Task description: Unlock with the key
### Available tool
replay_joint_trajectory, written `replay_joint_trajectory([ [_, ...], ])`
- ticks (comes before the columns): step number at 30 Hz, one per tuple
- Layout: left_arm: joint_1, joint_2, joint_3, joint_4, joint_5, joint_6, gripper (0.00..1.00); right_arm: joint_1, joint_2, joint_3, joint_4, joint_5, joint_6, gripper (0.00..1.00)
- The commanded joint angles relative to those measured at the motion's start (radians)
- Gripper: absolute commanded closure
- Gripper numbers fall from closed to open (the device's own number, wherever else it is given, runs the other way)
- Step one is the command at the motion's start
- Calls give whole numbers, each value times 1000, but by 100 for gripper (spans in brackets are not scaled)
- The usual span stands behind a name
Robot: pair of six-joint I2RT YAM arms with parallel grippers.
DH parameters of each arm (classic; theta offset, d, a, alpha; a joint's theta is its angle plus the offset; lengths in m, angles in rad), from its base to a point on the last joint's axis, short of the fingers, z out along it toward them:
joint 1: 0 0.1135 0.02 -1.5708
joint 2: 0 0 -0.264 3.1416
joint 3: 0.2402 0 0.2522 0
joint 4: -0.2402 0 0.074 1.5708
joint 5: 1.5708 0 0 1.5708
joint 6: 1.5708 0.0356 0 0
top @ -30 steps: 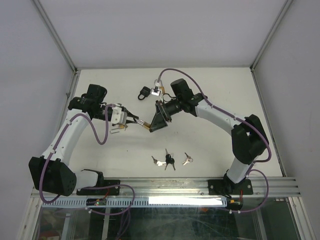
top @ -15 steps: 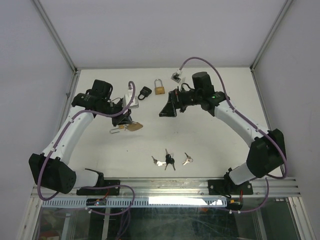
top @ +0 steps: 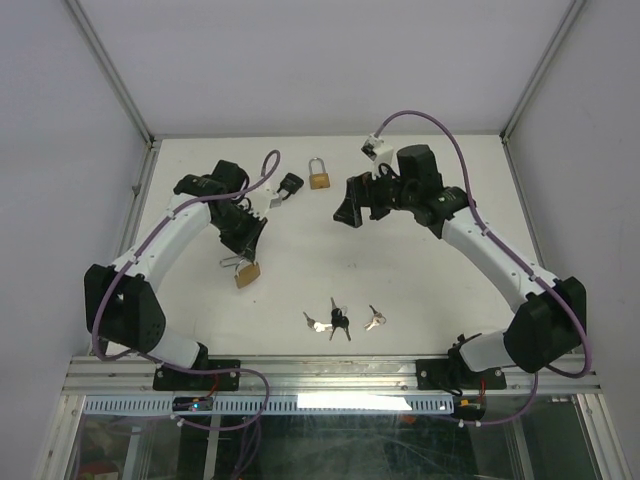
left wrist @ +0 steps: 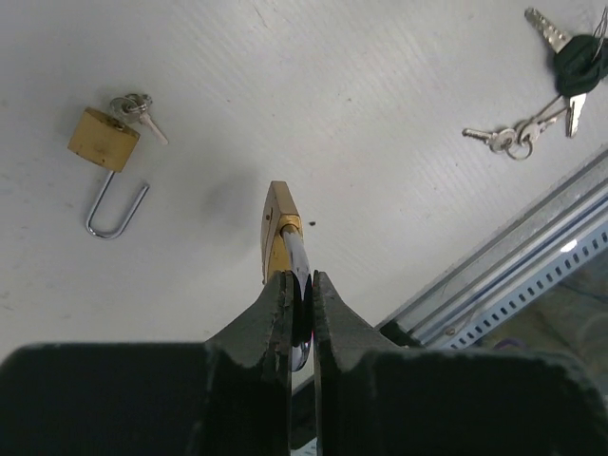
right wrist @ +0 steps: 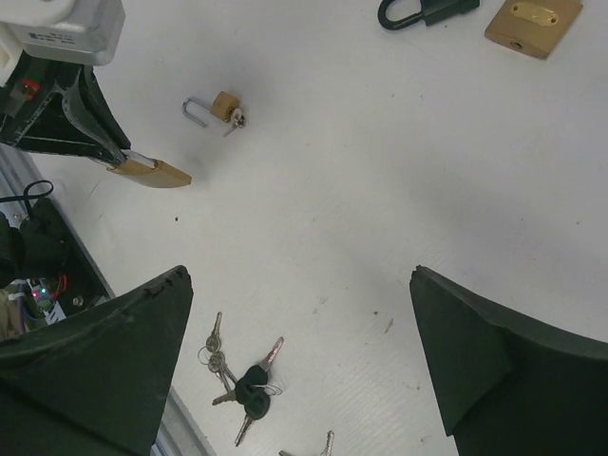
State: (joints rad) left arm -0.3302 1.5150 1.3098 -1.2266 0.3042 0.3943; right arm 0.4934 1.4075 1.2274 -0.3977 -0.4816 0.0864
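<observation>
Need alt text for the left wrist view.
Left gripper clamped on the shackle of a brass padlock over the white table. A second brass padlock lies open upper left, key inserted; key bunches upper right.

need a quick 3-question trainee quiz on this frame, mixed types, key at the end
1. True or false: the right gripper holds a key.
2. The left gripper grips the brass padlock by its: A) body B) shackle C) keyhole.
3. Fill in: the small padlock lying loose, with a key in it, has its shackle ___.

Key: 1 false, it is open and empty. 2 B. 3 open.
</observation>
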Motion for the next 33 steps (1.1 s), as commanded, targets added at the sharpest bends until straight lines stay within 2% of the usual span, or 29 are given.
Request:
replay_joint_trajectory([
  [1,-64,-122,-57,186,-22,-176,100,5,-62,-12,40,18,-16,0],
  [4,-119,-148,-138,314,-85,-216,100,5,-66,-10,37,8,-19,0],
  [8,-141,-115,-166,375,-142,-247,100,6,-78,-13,37,9,-20,0],
  [21,-142,3,-173,362,-129,-235,100,14,-90,-31,-1,30,-19,0],
  [22,-142,10,-170,357,-126,-236,96,18,-89,-28,-4,35,-20,0],
  [23,-142,15,-165,353,-121,-238,85,24,-86,-22,-13,43,-24,1],
  [25,-142,9,-151,350,-112,-239,50,49,-76,-8,-47,74,-39,3],
  [27,-141,-12,-135,366,-113,-236,24,108,-57,3,-90,133,-47,6],
  [29,-141,-34,-114,378,-113,-222,4,179,-28,7,-136,196,-27,10],
  [33,-139,-122,-83,420,-94,-213,1,358,46,-2,-234,309,89,26],
])
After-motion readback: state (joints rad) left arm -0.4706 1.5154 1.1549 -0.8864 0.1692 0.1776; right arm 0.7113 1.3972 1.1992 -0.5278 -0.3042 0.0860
